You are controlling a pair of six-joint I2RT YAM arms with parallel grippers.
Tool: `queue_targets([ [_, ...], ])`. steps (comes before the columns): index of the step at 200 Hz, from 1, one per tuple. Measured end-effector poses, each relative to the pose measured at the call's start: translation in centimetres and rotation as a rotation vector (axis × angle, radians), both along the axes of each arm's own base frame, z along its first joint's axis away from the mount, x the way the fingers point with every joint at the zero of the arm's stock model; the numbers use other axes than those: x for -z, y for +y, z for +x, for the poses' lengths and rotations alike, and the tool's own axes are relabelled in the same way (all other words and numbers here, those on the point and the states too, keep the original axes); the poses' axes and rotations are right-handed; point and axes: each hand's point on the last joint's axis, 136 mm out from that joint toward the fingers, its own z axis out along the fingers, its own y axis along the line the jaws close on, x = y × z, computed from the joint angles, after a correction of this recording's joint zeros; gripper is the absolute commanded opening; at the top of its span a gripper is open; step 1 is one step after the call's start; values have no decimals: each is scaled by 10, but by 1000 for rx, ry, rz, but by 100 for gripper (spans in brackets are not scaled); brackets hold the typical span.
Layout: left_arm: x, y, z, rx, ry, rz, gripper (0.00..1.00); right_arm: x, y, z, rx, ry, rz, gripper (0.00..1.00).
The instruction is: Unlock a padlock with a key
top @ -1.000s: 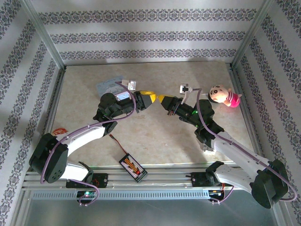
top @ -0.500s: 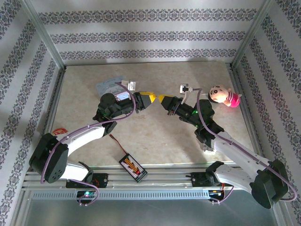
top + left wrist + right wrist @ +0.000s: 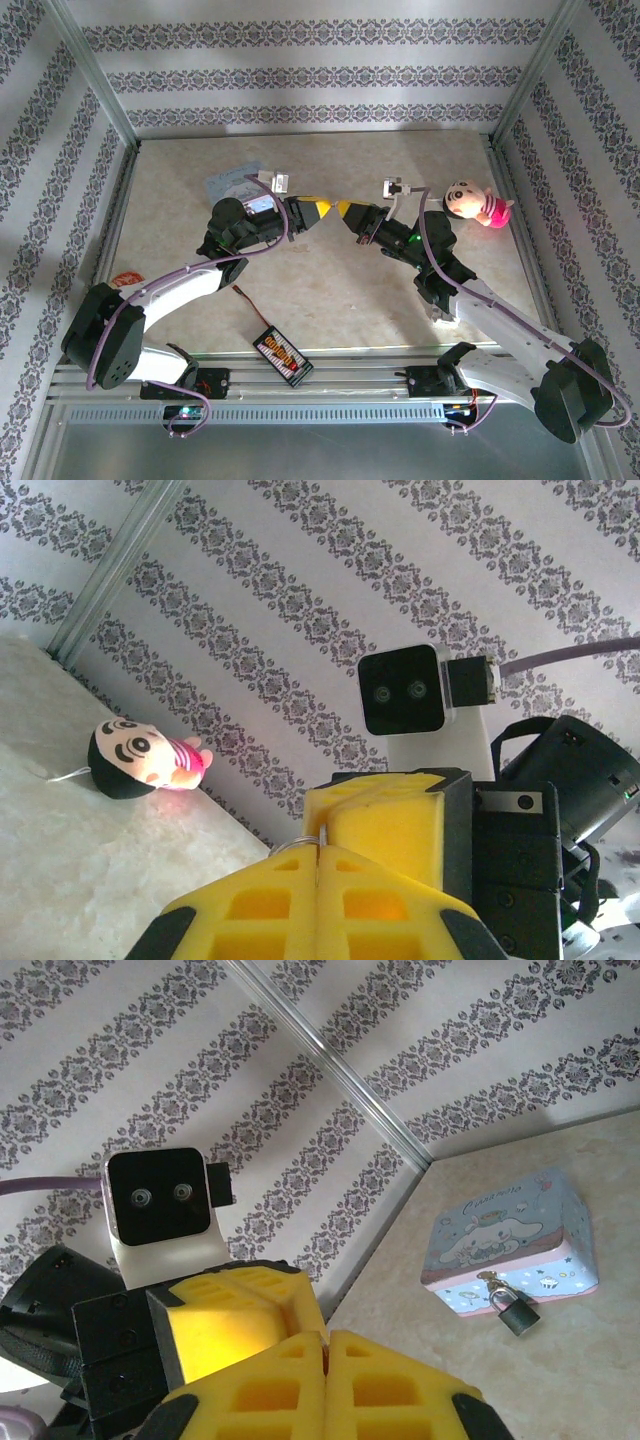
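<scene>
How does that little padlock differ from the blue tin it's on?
The padlock is dark and silvery; the tin is light blue with a cartoon. The padlock is far smaller. It dangles at the tin's front, while the tin sits flat on the table. Both are untouched.

Two arms, left arm (image 3: 170, 290) and right arm (image 3: 500, 320): white shells on the long links, round black joints between. Purple cables (image 3: 283, 225) looped along each. Yellow fingers (image 3: 270, 910) with square pockets moulded in, set on black blocks. Small screws (image 3: 508, 802) in a silvery plate behind. White wrist camera (image 3: 405, 690) with a black face and two round lenses. Tiny green light (image 3: 411, 238) on the right wrist.
</scene>
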Motion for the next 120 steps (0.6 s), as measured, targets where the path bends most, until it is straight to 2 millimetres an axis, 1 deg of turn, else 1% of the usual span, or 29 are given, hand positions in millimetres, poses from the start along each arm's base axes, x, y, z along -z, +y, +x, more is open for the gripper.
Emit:
queue_targets([
  [5, 0, 0, -1, 3, -8, 6, 0, 0, 0, 0, -1, -2, -3, 18],
  [15, 0, 1, -4, 4, -19, 24, 0, 3, 0, 0, 0, 5, -13, 28],
  [32, -1, 9, -7, -9, -47, 71, 0, 9, -1, -1, 3, 11, -42, 34],
  [45, -5, 14, -9, -19, -74, 124, 0, 13, -4, -1, 8, 22, -62, 35],
  [51, -9, 16, -12, -22, -95, 154, 0, 15, -5, -1, 11, 23, -70, 36],
  [66, -24, 21, -19, -20, -165, 220, 0, 15, -10, -3, 14, 13, -89, 45],
  [80, -39, 24, -30, -2, -241, 281, 0, 14, -11, -8, -2, -5, -107, 45],
  [94, -47, 26, -40, 23, -297, 336, 0, 13, -9, -14, -37, -26, -123, 46],
  [106, -47, 27, -46, 48, -325, 381, 0, 14, -5, -20, -76, -44, -137, 49],
  [120, -38, 27, -53, 86, -337, 429, 0, 15, -1, -27, -121, -64, -153, 51],
])
